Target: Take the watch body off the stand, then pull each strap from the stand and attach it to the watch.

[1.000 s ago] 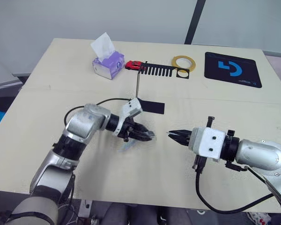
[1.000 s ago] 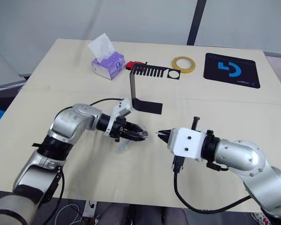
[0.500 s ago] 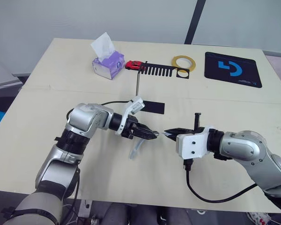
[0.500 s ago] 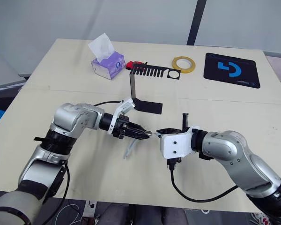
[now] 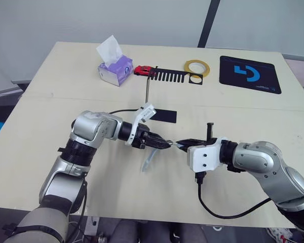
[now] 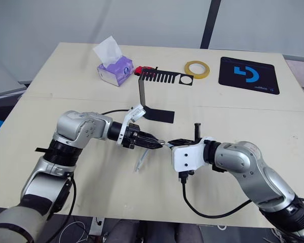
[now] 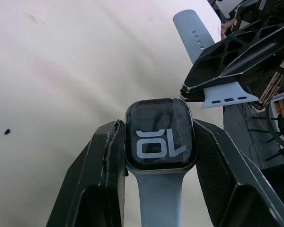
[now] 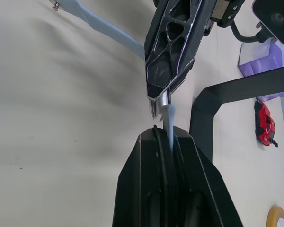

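Second strap is being attached. At centre frame the left gripper [image 5: 163,144] is clamping its fingers on the watch body [image 7: 160,134], one strap [image 5: 147,161] already hanging from it toward the bench [image 5: 50,101]. The right gripper [image 5: 181,145], fingers pinched shut on the other strap [image 8: 169,118], is presenting its end at the case's free edge. The next move probably calls for aligning that lug with the slot and sliding it home. Versus a second ago, the right gripper has closed the gap; the stand [image 5: 162,81], upper centre, is standing bare.
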`<state>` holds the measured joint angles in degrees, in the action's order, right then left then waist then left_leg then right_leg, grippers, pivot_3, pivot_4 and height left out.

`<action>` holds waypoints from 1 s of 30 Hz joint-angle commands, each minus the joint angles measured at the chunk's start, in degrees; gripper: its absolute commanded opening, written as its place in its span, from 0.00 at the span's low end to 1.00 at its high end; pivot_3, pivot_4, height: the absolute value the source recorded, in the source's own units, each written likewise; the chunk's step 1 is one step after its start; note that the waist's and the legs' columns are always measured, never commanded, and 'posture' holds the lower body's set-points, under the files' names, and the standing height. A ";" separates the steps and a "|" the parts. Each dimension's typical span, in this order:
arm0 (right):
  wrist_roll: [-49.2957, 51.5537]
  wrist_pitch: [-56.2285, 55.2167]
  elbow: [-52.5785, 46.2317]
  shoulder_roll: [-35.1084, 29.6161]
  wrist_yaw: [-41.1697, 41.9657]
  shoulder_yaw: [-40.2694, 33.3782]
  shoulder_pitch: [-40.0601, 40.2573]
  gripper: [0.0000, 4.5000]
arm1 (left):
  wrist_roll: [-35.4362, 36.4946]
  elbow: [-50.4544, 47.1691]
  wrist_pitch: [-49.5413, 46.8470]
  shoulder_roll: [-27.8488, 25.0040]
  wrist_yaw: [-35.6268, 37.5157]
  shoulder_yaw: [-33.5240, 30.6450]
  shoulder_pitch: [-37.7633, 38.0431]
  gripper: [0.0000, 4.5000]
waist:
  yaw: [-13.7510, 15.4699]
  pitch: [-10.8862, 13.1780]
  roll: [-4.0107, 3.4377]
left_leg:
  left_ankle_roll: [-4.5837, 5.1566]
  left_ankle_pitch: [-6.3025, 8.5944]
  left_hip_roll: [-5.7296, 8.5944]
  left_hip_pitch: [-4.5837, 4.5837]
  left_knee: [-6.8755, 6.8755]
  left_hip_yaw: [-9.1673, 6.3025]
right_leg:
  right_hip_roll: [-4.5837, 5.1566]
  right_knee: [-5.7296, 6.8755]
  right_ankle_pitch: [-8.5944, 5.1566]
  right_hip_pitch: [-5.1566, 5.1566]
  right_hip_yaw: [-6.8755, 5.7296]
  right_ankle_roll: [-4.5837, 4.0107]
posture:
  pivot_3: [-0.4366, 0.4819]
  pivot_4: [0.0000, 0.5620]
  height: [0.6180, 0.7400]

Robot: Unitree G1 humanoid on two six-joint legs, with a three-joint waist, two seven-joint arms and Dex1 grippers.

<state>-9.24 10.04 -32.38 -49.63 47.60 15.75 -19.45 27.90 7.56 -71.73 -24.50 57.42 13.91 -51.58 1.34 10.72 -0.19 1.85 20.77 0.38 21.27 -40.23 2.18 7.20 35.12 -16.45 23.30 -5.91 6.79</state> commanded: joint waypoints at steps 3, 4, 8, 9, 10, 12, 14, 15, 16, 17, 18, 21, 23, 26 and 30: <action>-1.03 -0.37 -0.43 0.98 0.56 -1.19 -0.78 0.00 | 1.94 -2.15 -0.13 -0.18 -0.16 -1.40 -1.84 0.37 | 0.00 0.00 0.00 | 0.00 0.00 0.00 0.00 0.00 0.00 | 0.00 0.00 0.00 0.00 0.00 0.00 | 0.48 0.27 0.98; -1.24 -0.36 -0.36 1.13 0.59 -1.18 -0.69 0.00 | 2.10 -2.43 -0.21 -0.21 -0.15 -1.38 -1.79 0.37 | -0.01 0.00 0.00 | 0.00 0.00 0.00 0.00 0.00 0.00 | 0.00 0.00 0.00 0.00 0.00 0.00 | 0.48 0.27 0.98; -1.84 -0.38 -0.17 1.46 0.68 -1.37 -0.34 0.00 | 2.48 -2.71 -0.20 -0.35 -0.28 -1.37 -1.71 0.37 | -0.01 0.00 0.00 | 0.00 0.00 0.00 0.00 0.00 0.00 | 0.00 0.00 0.00 0.00 0.01 0.00 | 0.48 0.27 0.98; -1.85 -0.18 -0.19 1.55 0.60 -1.55 -0.27 0.00 | 2.56 -2.71 -0.22 -0.39 -0.34 -1.38 -1.71 0.37 | -0.01 0.00 0.00 | 0.00 0.00 0.01 0.00 0.00 0.00 | 0.00 0.00 0.00 0.00 0.00 0.00 | 0.48 0.27 0.98; -1.81 -0.03 -0.20 1.60 0.59 -1.68 -0.24 0.00 | 2.64 -2.71 -0.25 -0.42 -0.38 -1.40 -1.72 0.37 | -0.01 0.00 0.00 | 0.00 0.00 0.01 0.00 0.00 0.00 | 0.00 0.00 0.00 0.00 0.00 0.00 | 0.48 0.27 0.98; -1.87 0.10 -0.22 1.64 0.64 -1.76 -0.17 0.00 | 2.93 -2.77 -0.54 -0.44 -0.41 -1.54 -1.77 0.37 | -0.01 0.00 0.00 | 0.00 0.00 0.01 0.00 0.00 0.00 | 0.00 0.00 0.00 0.00 0.00 0.00 | 0.48 0.27 0.98; -2.01 0.09 -0.11 1.66 0.69 -1.78 -0.09 0.00 | 3.21 -2.97 -0.76 -0.44 -0.42 -1.62 -1.75 0.37 | -0.01 0.00 0.00 | 0.00 0.00 0.01 0.00 0.00 0.01 | 0.00 0.00 0.00 0.00 0.00 0.00 | 0.48 0.27 0.98; -2.07 0.13 -0.04 1.70 0.69 -1.80 -0.09 0.00 | 3.36 -3.06 -0.94 -0.37 -0.50 -1.71 -1.72 0.37 | -0.01 0.00 0.00 | 0.00 0.00 0.01 0.00 0.00 0.00 | 0.00 0.00 0.00 0.00 0.00 0.00 | 0.48 0.27 0.98; -2.11 0.16 0.00 1.74 0.69 -1.82 -0.09 0.00 | 3.46 -3.14 -1.06 -0.31 -0.57 -1.78 -1.70 0.37 | -0.01 0.00 0.00 | 0.00 0.00 0.01 0.00 0.00 0.00 | 0.00 0.00 0.00 0.00 0.00 0.00 | 0.48 0.27 0.98; -2.15 0.19 0.01 1.78 0.70 -1.82 -0.09 0.00 | 3.54 -3.20 -1.18 -0.28 -0.65 -1.83 -1.68 0.37 | -0.01 0.00 0.00 | 0.00 0.00 0.01 0.00 0.00 0.01 | 0.00 0.00 0.00 0.00 0.00 0.00 | 0.48 0.27 0.98; -2.18 0.22 0.03 1.83 0.72 -1.82 -0.12 0.00 | 3.64 -3.27 -1.27 -0.24 -0.73 -1.86 -1.66 0.37 | -0.01 0.00 0.00 | 0.00 0.00 0.01 0.00 0.00 0.00 | 0.00 0.00 0.00 0.00 0.00 0.00 | 0.48 0.27 0.98; -2.28 0.28 0.08 2.00 0.82 -1.81 -0.25 0.00 | 3.99 -3.50 -1.38 -0.10 -1.05 -1.85 -1.62 0.37 | -0.02 0.00 0.00 | 0.00 0.00 0.01 0.00 0.00 0.01 | 0.00 0.01 0.00 0.00 0.00 0.00 | 0.48 0.27 0.98; -2.37 0.33 0.08 2.11 0.86 -1.81 -0.29 0.00 | 4.18 -3.58 -1.45 -0.05 -1.23 -1.88 -1.59 0.37 | -0.02 0.00 0.00 | 0.00 0.00 0.01 0.00 0.00 0.00 | 0.00 0.01 0.00 0.00 0.00 0.00 | 0.48 0.27 0.98; -2.60 0.49 0.00 2.33 1.01 -1.62 -0.47 0.00 | 4.45 -3.66 -1.55 0.16 -1.67 -2.01 -1.55 0.37 | -0.02 0.00 0.00 | 0.00 0.00 0.01 0.00 0.00 0.00 | 0.00 0.01 0.00 0.00 0.00 0.00 | 0.48 0.27 0.98; -3.01 1.08 -0.11 2.82 1.25 -1.31 -0.94 0.00 | 4.79 -3.67 -1.99 0.83 -2.58 -2.45 -1.57 0.37 | -0.01 0.00 0.00 | 0.00 0.00 0.01 -0.01 0.00 0.00 | 0.00 0.02 0.00 0.00 0.00 0.00 | 0.48 0.27 0.98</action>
<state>-11.90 11.28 -31.30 -47.15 48.60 15.40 -19.57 30.62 6.19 -73.62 -24.42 54.87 12.74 -51.58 1.33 10.72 -0.19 1.84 20.77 0.39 21.27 -40.23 2.19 7.20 35.15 -16.45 23.30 -5.91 6.79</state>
